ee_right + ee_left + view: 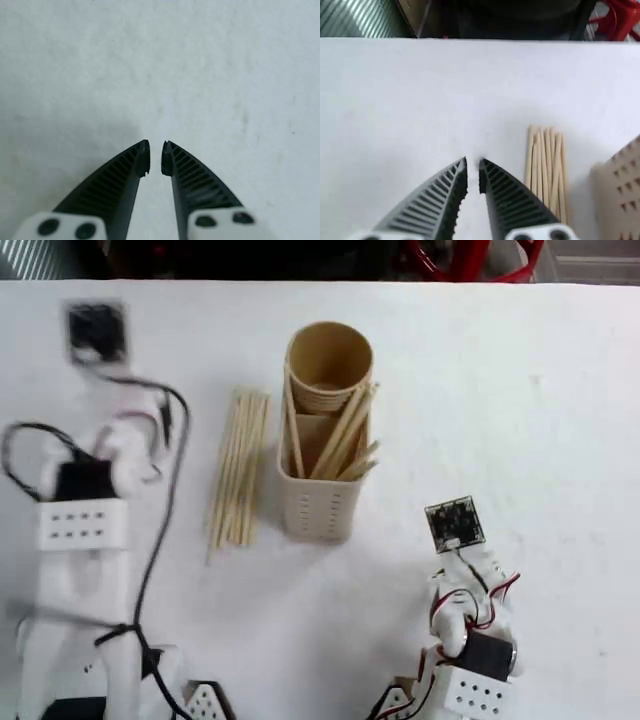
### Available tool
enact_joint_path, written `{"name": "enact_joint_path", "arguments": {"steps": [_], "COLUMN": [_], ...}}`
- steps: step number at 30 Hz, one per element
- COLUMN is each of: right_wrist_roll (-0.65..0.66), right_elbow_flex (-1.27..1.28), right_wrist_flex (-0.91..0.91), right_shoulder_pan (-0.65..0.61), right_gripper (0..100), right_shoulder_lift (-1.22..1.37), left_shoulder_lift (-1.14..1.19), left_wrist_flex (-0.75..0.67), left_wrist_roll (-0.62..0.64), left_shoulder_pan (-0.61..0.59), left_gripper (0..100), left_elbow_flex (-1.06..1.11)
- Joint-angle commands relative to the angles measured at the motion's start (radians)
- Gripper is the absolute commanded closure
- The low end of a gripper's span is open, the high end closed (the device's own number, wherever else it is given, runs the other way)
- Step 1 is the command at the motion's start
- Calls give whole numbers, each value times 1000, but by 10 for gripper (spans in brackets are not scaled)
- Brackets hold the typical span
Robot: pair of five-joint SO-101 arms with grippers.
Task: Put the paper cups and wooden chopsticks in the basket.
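Cabling (150, 570) in black loops over the white left arm (85, 520), which stands at the left side of the white table (520, 390). The left claw (473, 175) hovers over bare table with its dark ribbed fingers drawn nearly together, a thin slit between the tips and nothing held. Just beside it on the right lie the loose chopsticks (238, 468): a bundle of thin, pale wooden sticks, lying flat and roughly parallel, fanned a little at the near end. They lie close to the basket (320, 508) but apart from it. The basket is a tall, narrow beige container with rows of small holes in its wall. In its far end sits the stack of paper cups (328, 365), tan, nested one in another, the open mouth of the top cup facing up. More chopsticks (345, 435) lean slantwise inside the basket, their ends poking past the right rim. Well to the right and nearer stands the right arm (470, 650), white with red and black wires. The right claw (154, 160) hangs over plain table, its fingers likewise narrow, tips almost meeting, gripping nothing.
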Motion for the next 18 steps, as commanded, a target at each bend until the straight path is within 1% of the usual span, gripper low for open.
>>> {"name": "enact_joint_path", "arguments": {"steps": [1, 3, 7, 9, 13, 16, 18], "right_wrist_roll": [5, 5, 5, 5, 5, 5, 5], "right_elbow_flex": [9, 9, 9, 9, 9, 9, 9], "right_wrist_flex": [4, 4, 4, 4, 4, 4, 4], "right_shoulder_pan": [4, 4, 4, 4, 4, 4, 4], "right_gripper": [942, 942, 942, 942, 942, 942, 942], "right_shoulder_lift": [-5, -5, -5, -5, -5, -5, -5], "left_shoulder_lift": [-25, -25, -24, -22, 64, 214, 321], "left_wrist_flex": [-244, -267, -227, -224, -261, -288, -253], "left_wrist_roll": [-114, -137, -129, -135, -137, -137, -132], "left_shoulder_pan": [62, 90, 81, 79, 85, 85, 85], "left_gripper": [976, 941, 826, 842, 932, 919, 873], "left_elbow_flex": [216, 258, 256, 265, 267, 210, 133]}}
